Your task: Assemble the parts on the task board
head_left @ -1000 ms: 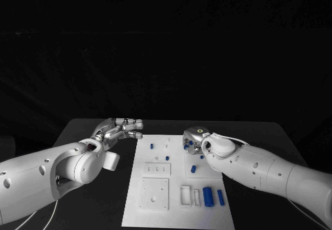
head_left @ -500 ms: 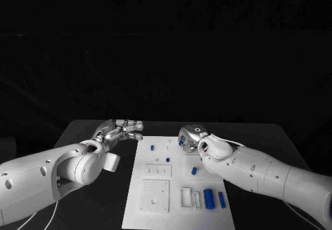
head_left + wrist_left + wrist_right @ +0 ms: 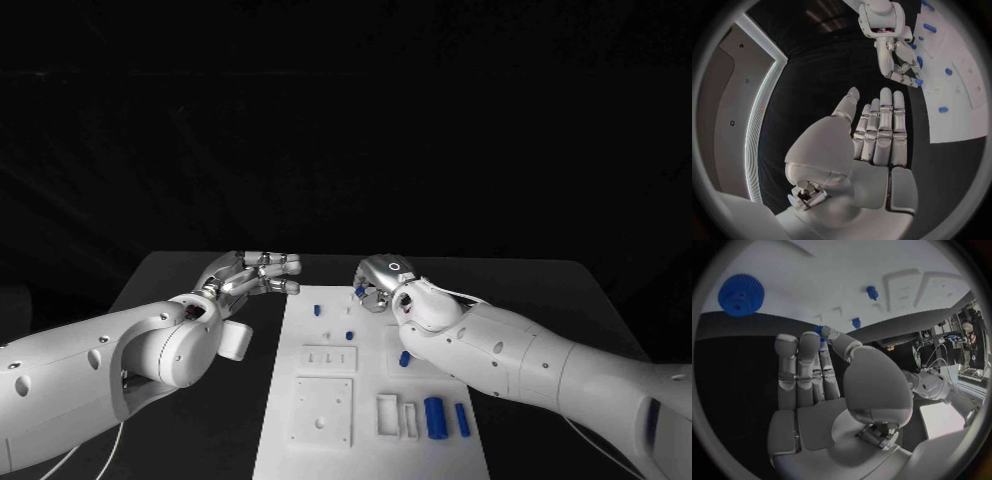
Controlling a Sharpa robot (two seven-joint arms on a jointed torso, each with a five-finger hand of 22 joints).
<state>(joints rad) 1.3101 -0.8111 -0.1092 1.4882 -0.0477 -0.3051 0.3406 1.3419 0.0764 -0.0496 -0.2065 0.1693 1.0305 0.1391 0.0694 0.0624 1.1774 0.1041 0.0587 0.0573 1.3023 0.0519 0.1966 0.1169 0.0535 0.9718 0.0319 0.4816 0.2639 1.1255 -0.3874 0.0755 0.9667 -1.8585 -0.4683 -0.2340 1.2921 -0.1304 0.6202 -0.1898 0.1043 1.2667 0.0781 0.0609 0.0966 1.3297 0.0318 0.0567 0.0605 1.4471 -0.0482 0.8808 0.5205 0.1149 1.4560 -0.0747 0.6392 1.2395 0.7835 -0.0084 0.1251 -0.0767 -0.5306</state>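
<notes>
Seeing two blue cylinders (image 3: 433, 413) lying side by side at the near right of the task board (image 3: 368, 455), just beside a white upright block (image 3: 387, 410)

Finding a short blue piece (image 3: 405, 358) lying farther up the board, close under the right forearm

Noting the board sitting in the middle of the black table (image 3: 173, 270), with its long sides running away from the robot

Watching the right hand (image 3: 381, 283) (image 3: 817, 375) hanging over the far end of the board, fingers curled in and thumb meeting a fingertip, pinching a small blue part (image 3: 917, 82) (image 3: 819, 330)

Spotting a blue gear (image 3: 741, 294) lying flat on the white board beyond those fingers in the right wrist view

Seeing the left hand (image 3: 248, 276) (image 3: 879, 135) hovering off the far left edge of the board, near the right hand but apart from it, fingers stretched out straight side by side, thumb angled away, holding nothing
</notes>
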